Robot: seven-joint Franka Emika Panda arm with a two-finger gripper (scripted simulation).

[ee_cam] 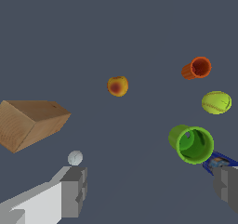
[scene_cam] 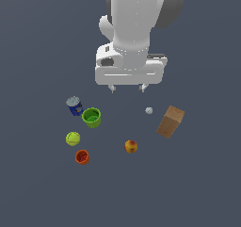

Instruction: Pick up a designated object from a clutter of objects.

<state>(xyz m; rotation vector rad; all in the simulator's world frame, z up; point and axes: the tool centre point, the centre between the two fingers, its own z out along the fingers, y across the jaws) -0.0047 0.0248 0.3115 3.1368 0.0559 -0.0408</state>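
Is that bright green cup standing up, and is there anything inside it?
Upright and empty: the green cup shows its round open mouth facing up in the exterior view, and the wrist view sees only its bare green inside.

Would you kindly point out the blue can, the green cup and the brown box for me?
blue can (scene_cam: 74, 106): exterior view, on its blue side just below the grey top.
green cup (scene_cam: 92, 117): exterior view, on its open mouth and rim.
brown box (scene_cam: 170, 121): exterior view, on the middle of its long face.
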